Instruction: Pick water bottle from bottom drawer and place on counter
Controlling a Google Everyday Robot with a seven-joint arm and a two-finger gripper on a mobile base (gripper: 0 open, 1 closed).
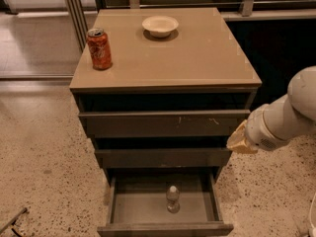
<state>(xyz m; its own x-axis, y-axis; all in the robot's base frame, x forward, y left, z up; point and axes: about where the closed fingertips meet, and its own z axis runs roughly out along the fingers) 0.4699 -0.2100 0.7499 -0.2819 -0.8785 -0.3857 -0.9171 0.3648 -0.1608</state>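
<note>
The water bottle [172,198], small and clear with a pale cap, stands upright in the middle of the open bottom drawer [164,227]. The counter [187,53] is the tan top of the cabinet. My arm comes in from the right. My gripper [238,139] shows only as a tan tip at the arm's end, beside the right edge of the middle drawer, above and right of the bottle and apart from it.
An orange-red soda can [99,49] stands at the counter's left side and a shallow white bowl [160,25] at its back middle. The two upper drawers [163,124] stick out slightly. Speckled floor surrounds the cabinet; a railing runs behind.
</note>
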